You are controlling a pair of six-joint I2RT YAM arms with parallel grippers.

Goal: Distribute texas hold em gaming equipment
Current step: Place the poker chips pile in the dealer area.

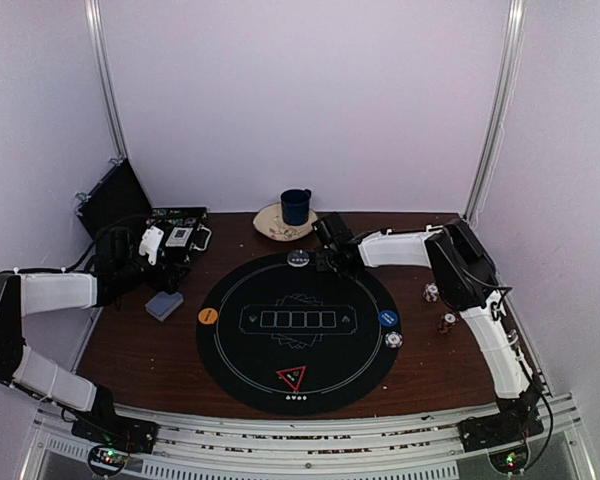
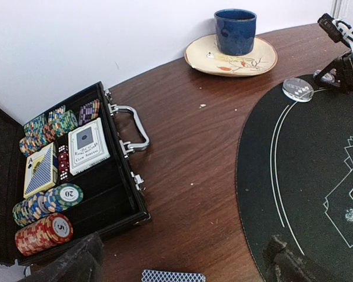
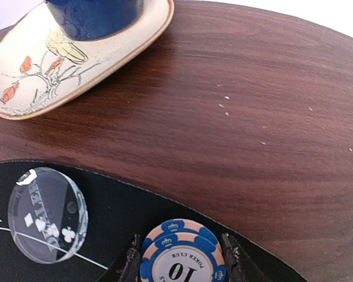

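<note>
Blue-and-peach striped round poker chips [image 3: 182, 269], two stacked, sit on the far rim of the black round felt mat [image 3: 106, 235]. The right gripper [image 3: 181, 258] pinches them. The left gripper [image 2: 179, 258] stands wide open beside the black chip case [image 2: 115, 197].

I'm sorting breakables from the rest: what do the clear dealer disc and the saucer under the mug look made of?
Dealer disc: likely clear acrylic, glossy; a line on the mat shows through it and its rim catches light. Saucer: probably glazed ceramic, cream with painted orange flowers and a brown rim, soft sheen.
</note>
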